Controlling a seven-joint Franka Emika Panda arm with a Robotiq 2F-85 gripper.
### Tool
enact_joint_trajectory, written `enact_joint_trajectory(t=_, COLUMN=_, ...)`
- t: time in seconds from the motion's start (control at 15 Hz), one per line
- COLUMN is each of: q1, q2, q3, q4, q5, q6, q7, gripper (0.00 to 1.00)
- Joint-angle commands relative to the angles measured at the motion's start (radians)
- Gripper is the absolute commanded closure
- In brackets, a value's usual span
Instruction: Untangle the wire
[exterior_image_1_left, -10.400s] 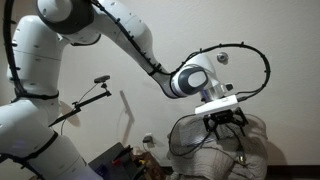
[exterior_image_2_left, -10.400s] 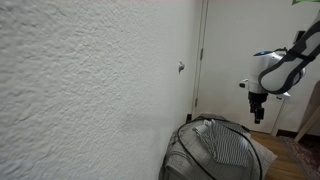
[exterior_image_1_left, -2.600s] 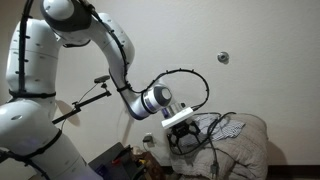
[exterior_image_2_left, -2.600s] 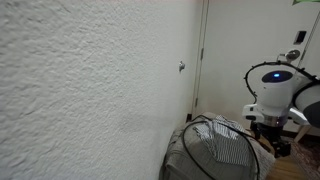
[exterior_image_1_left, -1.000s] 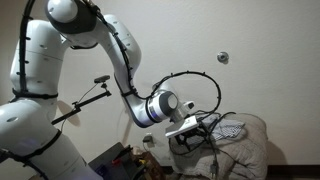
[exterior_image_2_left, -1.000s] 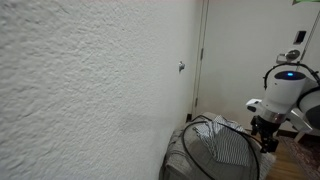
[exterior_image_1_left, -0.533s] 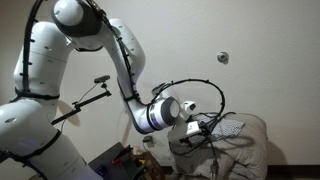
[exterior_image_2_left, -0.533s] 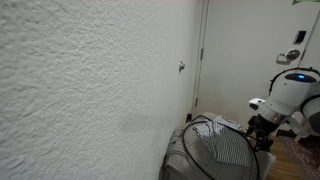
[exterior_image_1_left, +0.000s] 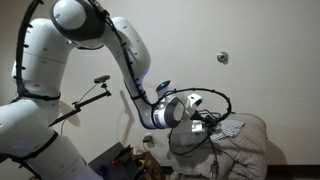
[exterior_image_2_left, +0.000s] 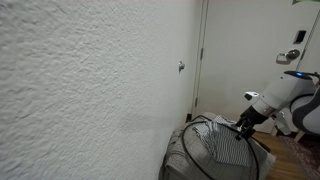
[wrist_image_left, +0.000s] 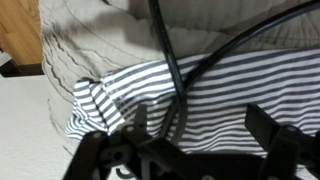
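Tilting lower vs 0.5 s ago, tool (wrist_image_left: 197, 118), jaws apart, straddles wire (wrist_image_left: 166, 55).

thin black wire (wrist_image_left: 166, 48), looped across striped cloth (wrist_image_left: 255, 88)

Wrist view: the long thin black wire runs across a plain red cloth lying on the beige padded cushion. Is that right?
Not quite. The cloth is not plain red: it is a grey-and-white striped cloth. The wrist view shows this. The rest holds: the long thin black wire runs across it, and it lies on the beige padded cushion.
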Motion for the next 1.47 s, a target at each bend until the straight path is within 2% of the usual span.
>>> enact_joint_trajectory(t=0.0, q1=-0.036, q2=-0.041, q3=0.035, q4=-0.010, q5=0.060, q6=0.000, q7=-0.022, gripper=0.00)
enact_joint_trajectory(t=0.27, q1=0.041, q2=-0.105, q3=-0.031, q4=-0.082, q5=0.152, q6=-0.006, q7=-0.040, gripper=0.00)
enact_joint_trajectory(t=0.47, q1=0.188, q2=-0.132, q3=-0.160, q4=-0.167, q5=0.302, q6=-0.011, q7=-0.071, gripper=0.00)
enact_joint_trajectory(t=0.67, q1=0.297, q2=-0.114, q3=-0.239, q4=-0.238, q5=0.410, q6=-0.012, q7=-0.098, gripper=0.00)
enact_joint_trajectory(t=1.07, q1=0.308, q2=-0.052, q3=-0.205, q4=-0.268, q5=0.451, q6=-0.018, q7=-0.100, gripper=0.00)
enact_joint_trajectory(t=1.4, q1=0.203, q2=-0.018, q3=-0.099, q4=-0.204, q5=0.400, q6=-0.015, q7=-0.091, gripper=0.00)
